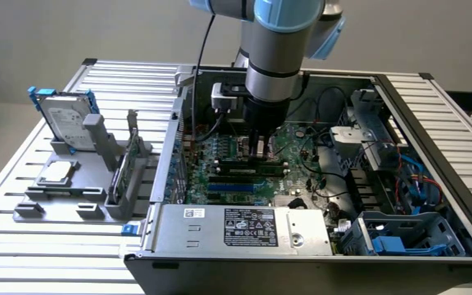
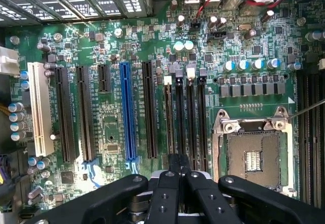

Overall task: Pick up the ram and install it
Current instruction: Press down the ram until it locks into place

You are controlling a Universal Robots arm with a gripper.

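Wrist view: gripper (image 2: 179, 176) fingers pressed together, nothing visibly pinched; ram (image 2: 179, 115) directly beneath fingertips in black memory slots (image 2: 199, 117); best press straight down, evenly, along the stick.

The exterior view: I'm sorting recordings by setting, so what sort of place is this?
Probably a robotics lab bench for computer assembly: an open desktop computer case lies on a slatted metal table, its motherboard exposed, with a hard drive standing in a grey fixture beside it.
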